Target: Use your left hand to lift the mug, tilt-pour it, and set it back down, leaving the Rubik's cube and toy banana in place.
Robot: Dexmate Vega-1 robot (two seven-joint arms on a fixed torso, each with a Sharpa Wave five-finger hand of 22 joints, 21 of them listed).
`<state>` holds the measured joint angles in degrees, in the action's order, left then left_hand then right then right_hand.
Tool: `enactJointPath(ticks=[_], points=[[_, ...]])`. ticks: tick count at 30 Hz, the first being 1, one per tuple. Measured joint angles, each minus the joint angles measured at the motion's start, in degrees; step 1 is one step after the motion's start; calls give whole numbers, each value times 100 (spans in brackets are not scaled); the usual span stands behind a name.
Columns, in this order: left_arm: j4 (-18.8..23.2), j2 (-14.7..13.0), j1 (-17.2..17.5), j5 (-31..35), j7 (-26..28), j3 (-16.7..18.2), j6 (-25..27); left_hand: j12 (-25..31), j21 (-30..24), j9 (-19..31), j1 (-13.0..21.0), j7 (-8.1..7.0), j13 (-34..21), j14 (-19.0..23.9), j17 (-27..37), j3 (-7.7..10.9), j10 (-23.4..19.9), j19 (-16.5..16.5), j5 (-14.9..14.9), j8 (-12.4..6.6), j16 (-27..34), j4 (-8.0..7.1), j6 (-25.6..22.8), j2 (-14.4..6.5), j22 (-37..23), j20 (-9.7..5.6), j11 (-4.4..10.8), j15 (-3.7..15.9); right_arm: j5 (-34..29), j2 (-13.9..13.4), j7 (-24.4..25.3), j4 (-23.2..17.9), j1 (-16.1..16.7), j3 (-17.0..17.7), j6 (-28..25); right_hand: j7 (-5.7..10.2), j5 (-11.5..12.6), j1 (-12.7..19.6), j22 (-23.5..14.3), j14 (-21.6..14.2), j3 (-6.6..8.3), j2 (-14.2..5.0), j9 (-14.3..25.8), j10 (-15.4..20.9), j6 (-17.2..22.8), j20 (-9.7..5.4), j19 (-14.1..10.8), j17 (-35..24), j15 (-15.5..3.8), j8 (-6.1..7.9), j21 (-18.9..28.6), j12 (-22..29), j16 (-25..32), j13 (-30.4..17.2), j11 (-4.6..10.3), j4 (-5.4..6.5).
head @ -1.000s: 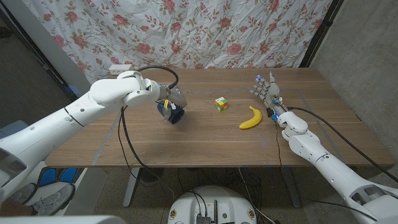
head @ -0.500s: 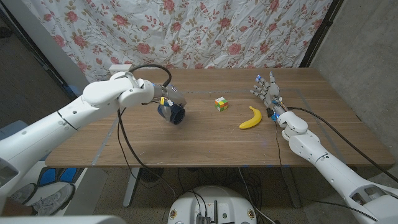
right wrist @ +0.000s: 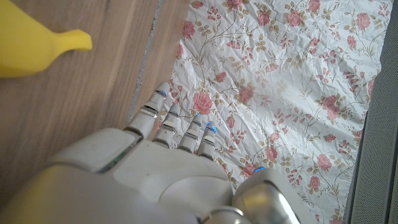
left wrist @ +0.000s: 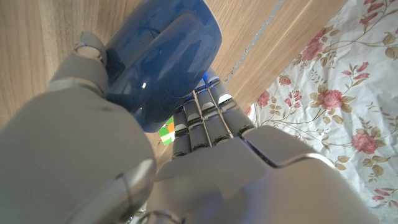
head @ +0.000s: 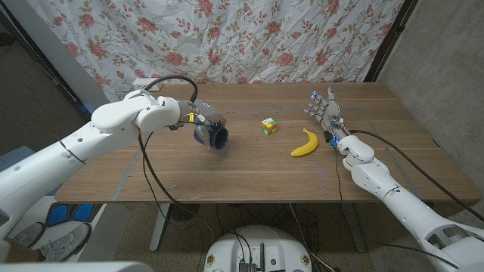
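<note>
My left hand (head: pixel 198 119) grips the dark blue mug (head: pixel 212 137) and holds it tilted above the table, its mouth turned toward the front right. In the left wrist view the mug (left wrist: pixel 163 62) sits between the fingers (left wrist: pixel 205 118) of my left hand (left wrist: pixel 124 155), with a corner of the Rubik's cube (left wrist: pixel 166 131) peeking past them. The Rubik's cube (head: pixel 269 126) stands at mid table. To its right lies the yellow toy banana (head: pixel 305 143), also in the right wrist view (right wrist: pixel 31 40). My right hand (head: pixel 326 112) stands open beside the banana, fingers up (right wrist: pixel 177 130), holding nothing.
The wooden table (head: pixel 249 174) runs to a floral curtain (head: pixel 227 38) at the back. A black cable (head: pixel 151 174) loops from my left arm over the table's front left. A small white object (head: pixel 146 79) sits at the back left edge.
My left arm has swung a little to the front and left, and the mug has turned back up a little. The cube, banana and right hand have not moved.
</note>
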<state>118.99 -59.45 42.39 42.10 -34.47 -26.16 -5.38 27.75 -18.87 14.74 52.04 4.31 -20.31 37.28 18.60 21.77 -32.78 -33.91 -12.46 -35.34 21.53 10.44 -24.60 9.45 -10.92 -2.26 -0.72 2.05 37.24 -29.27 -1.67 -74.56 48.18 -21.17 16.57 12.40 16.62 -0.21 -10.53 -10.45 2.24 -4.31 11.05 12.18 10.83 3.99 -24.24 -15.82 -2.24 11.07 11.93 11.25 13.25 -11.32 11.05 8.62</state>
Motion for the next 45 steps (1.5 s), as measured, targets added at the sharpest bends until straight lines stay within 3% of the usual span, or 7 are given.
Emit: enactJointPath(ticks=[21, 45], points=[[-196, -83, 484, -1451, 1043, 288, 794, 0, -44, -10, 0, 23, 0, 52, 42, 8, -30, -20, 6, 0, -52, 8, -23, 0, 0, 20, -30, -10, 0, 1, 2, -5, 1, 0, -2, 0, 0, 0, 0, 0, 0, 0, 0, 0, 0, 0, 0, 0, 0, 0, 0, 0, 0, 0, 0, 0], [-272, -28, 1347, -2349, 2716, 423, 1171, 0, -89, -43, 0, 104, 0, 168, 38, 8, -122, -92, 12, 0, -45, 8, -103, 0, -1, 10, -122, -64, 1, 0, 1, -5, -1, -1, -2, 0, 0, 0, 0, 0, 0, 0, 0, 0, 0, 0, 0, 0, 0, 0, 0, 0, 0, 0, 0, 0]])
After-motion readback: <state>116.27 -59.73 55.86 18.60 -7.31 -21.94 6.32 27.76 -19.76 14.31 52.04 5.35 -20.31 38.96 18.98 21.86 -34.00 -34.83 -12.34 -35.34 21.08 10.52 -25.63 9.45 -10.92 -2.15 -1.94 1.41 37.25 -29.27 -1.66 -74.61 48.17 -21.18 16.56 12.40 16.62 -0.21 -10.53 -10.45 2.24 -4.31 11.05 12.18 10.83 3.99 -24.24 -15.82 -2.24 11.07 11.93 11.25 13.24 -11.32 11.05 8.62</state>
